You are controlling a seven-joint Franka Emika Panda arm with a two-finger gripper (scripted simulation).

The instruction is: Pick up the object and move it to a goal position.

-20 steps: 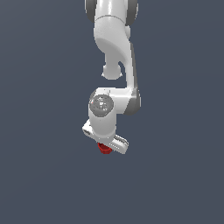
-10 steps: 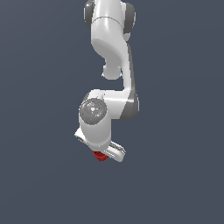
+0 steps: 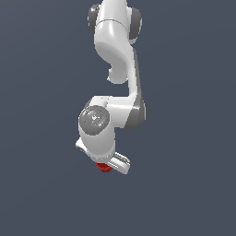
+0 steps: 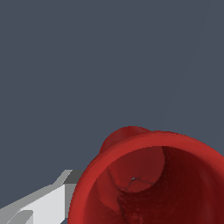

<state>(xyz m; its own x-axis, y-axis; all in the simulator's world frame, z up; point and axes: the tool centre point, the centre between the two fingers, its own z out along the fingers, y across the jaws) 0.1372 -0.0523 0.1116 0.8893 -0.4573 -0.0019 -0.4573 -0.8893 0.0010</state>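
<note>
My end effector (image 3: 107, 167) clamped on red cup (image 3: 104, 167), cup tucked under my wrist, rim filling wrist view (image 4: 148, 183). Carry phase, I judge. Move smooth, hold squeeze firm, avoid jerks; goal marker not visible.

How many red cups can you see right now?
1. The small red cup-shaped cylinder sits under the white tool low in the exterior view; the wrist view shows its hollow top close up. Nothing else red shows.
</note>
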